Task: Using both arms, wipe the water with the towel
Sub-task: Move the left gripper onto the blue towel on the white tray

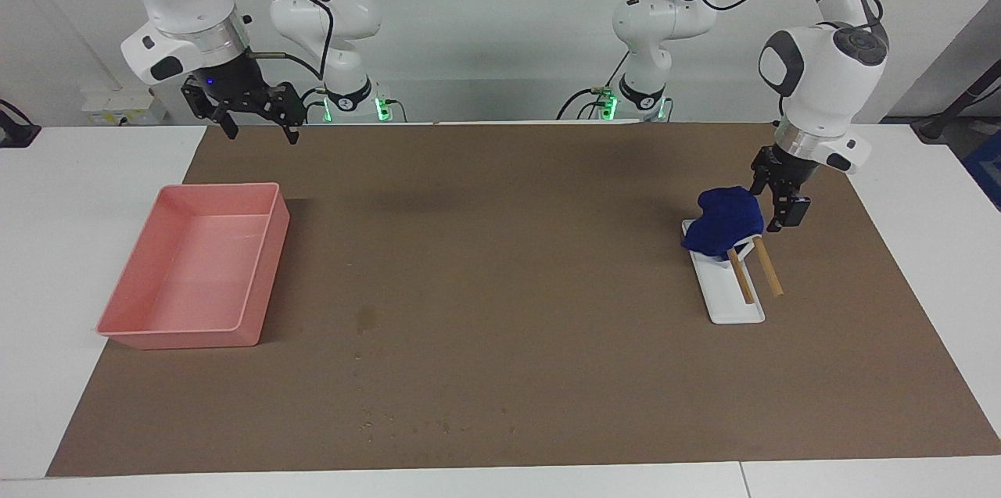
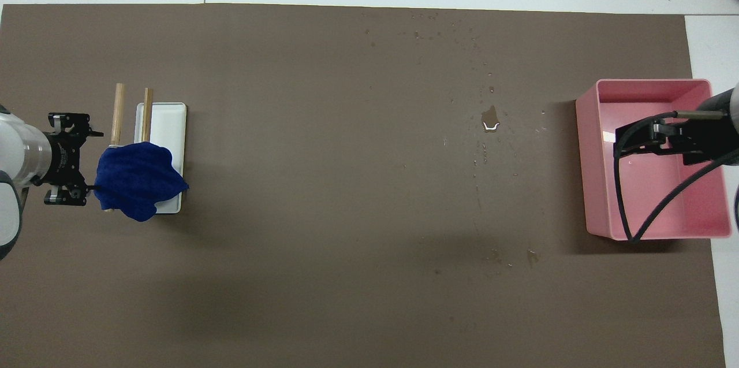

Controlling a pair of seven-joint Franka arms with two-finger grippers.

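The blue towel hangs bunched over the wooden sticks of a white stand toward the left arm's end of the brown mat. My left gripper is open, points down and sits right beside the towel at its height, nothing between its fingers. I cannot tell whether it touches the cloth. The water is a small dark blotch on the mat near the pink tray. My right gripper waits open and empty, raised over the pink tray.
The pink tray lies at the right arm's end of the mat. Tiny droplets dot the mat farther from the robots than the water. White table borders the mat.
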